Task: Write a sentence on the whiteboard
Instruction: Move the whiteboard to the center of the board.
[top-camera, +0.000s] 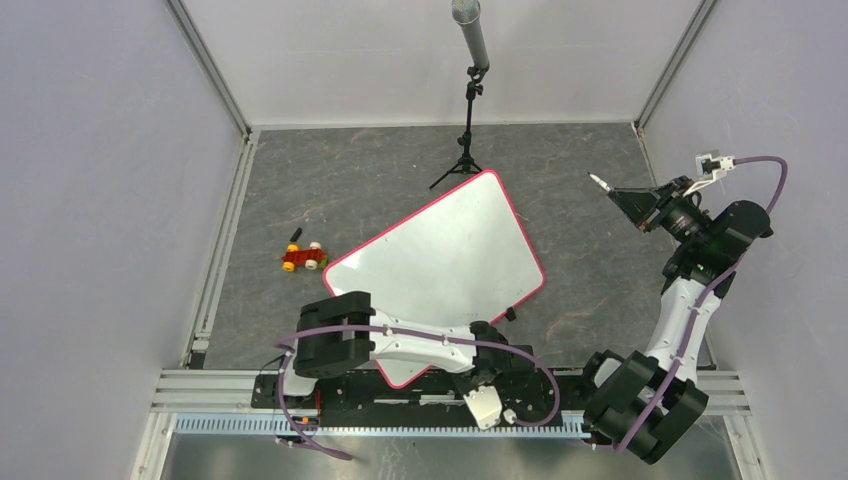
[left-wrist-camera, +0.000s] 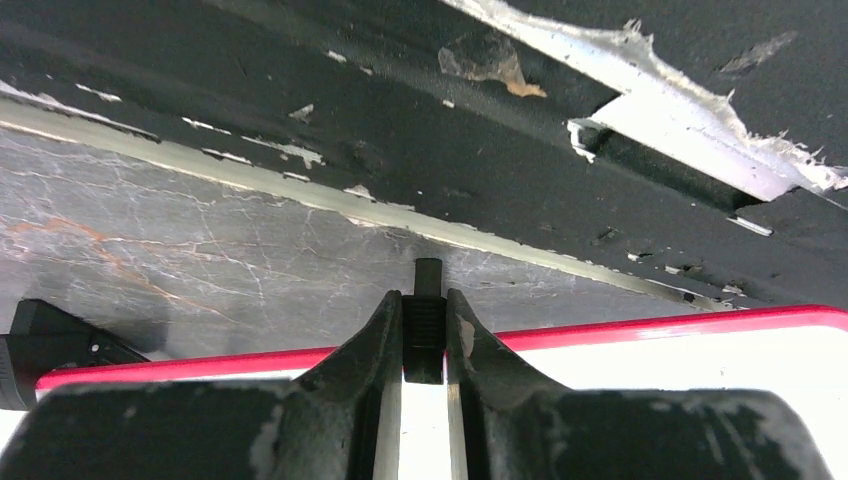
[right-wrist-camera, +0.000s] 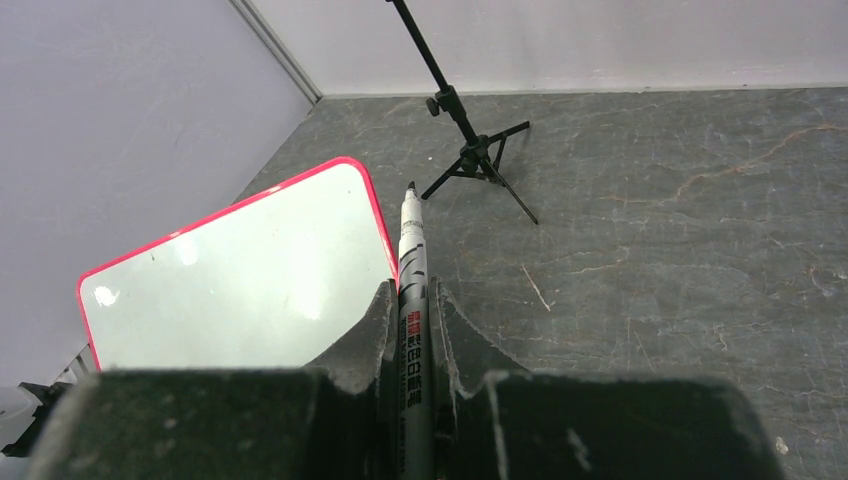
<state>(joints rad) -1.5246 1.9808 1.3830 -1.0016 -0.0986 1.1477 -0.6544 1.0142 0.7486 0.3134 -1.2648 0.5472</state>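
Note:
The whiteboard (top-camera: 450, 260) lies tilted on the grey table, white with a pink-red rim; no sentence is in view on its face. My right gripper (top-camera: 628, 202) hovers to the right of the board, shut on a silver-grey marker (right-wrist-camera: 412, 260) whose uncapped tip (top-camera: 597, 180) points toward the board's far right corner. My left gripper (top-camera: 503, 325) sits at the board's near right edge, shut on a small ribbed black cap (left-wrist-camera: 427, 320). In the left wrist view the cap juts just past the red rim (left-wrist-camera: 650, 325). The board (right-wrist-camera: 250, 280) lies left of the marker in the right wrist view.
A red and yellow toy car (top-camera: 303, 258) and a small black piece (top-camera: 295, 235) lie left of the board. A black tripod stand (top-camera: 467, 150) carrying a grey tube stands just behind the board; this tripod (right-wrist-camera: 470, 150) is ahead of the marker tip. Walls enclose three sides.

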